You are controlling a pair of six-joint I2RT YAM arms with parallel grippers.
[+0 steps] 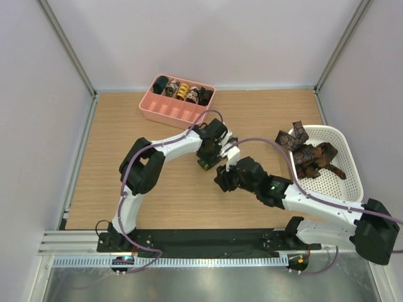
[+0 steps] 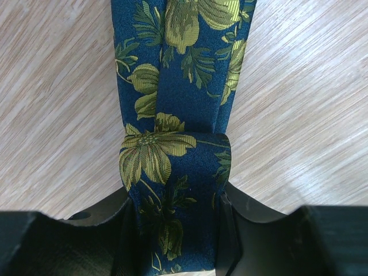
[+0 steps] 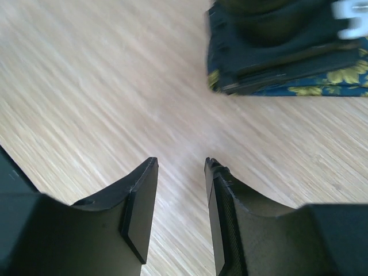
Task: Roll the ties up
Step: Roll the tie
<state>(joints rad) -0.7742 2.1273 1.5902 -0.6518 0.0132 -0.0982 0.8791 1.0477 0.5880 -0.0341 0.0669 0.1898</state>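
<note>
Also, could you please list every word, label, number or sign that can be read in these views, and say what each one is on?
No readable text in any view.
navy tie: yellow-green flower print only, no lettering.
pink tray and white basket: no labels visible.
white patch at the top edge of the right wrist view: too blurred to tell whether it carries text.

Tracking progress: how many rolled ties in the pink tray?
5, side by side in the tray's back row, left to right: black, dark patterned, yellow, brown patterned, second black. Front row looks empty. A navy tie is half-rolled in the left pincer.
</note>
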